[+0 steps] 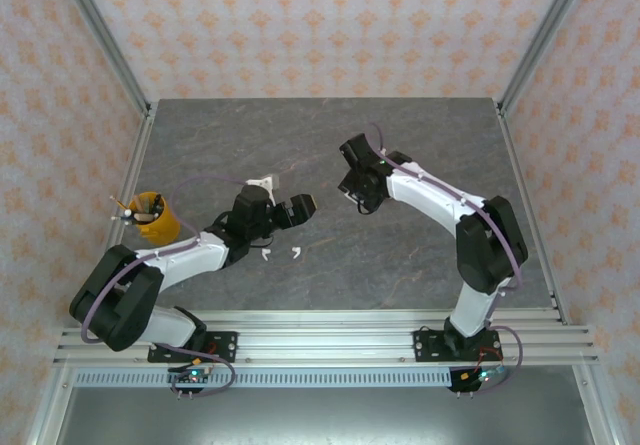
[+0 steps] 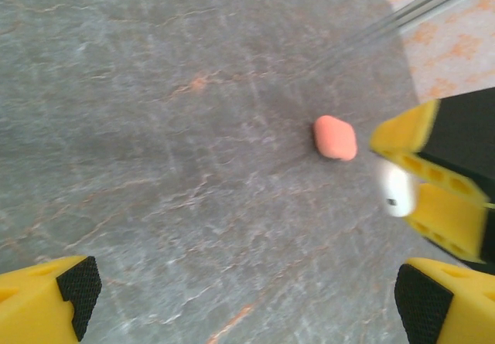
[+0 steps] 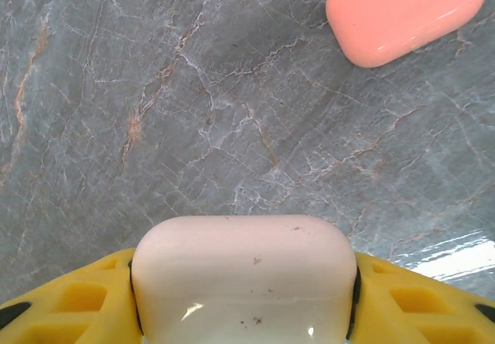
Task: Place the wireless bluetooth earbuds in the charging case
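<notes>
gripping the white charging case [image 3: 244, 259] on both sides is our right gripper [image 3: 244, 313] | our left gripper [image 2: 249, 291] gapes wide, empty | we see two white earbuds [image 1: 268, 255] on the table [image 1: 420, 135] near it

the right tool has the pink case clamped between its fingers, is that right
Not quite: the right tool has the white case clamped between its fingers. The pink case lies free on the table, as the right wrist view shows.

white arm links [image 1: 430, 197], black joints [image 1: 490, 240], purple cables [image 1: 205, 180], yellow fingers [image 2: 35, 309] with black pads [image 2: 79, 286]
</notes>
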`<state>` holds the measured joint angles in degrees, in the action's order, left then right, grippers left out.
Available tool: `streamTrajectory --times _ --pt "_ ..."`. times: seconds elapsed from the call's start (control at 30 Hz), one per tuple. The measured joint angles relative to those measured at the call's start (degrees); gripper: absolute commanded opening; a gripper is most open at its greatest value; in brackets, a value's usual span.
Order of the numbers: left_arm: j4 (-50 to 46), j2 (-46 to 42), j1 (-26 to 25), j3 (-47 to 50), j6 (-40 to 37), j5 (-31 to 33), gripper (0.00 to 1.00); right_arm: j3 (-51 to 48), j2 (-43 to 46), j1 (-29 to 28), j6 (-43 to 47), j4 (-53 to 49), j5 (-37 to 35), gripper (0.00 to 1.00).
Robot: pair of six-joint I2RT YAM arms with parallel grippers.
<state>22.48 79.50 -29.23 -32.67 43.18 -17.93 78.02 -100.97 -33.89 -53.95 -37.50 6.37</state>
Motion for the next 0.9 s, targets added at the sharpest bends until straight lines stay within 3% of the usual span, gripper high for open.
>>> streamTrajectory --times 0.37,0.9 --pt "20.5 9.7 -5.4 0.3 3.0 1.4 0.88 0.0 -0.1 2.1 -4.9 2.7 5.3 0.52" --pt "33.1 24.8 -9.8 -8.1 6.5 3.9 0.73 0.0 -0.1 2.8 -7.6 4.6 8.7 0.51"
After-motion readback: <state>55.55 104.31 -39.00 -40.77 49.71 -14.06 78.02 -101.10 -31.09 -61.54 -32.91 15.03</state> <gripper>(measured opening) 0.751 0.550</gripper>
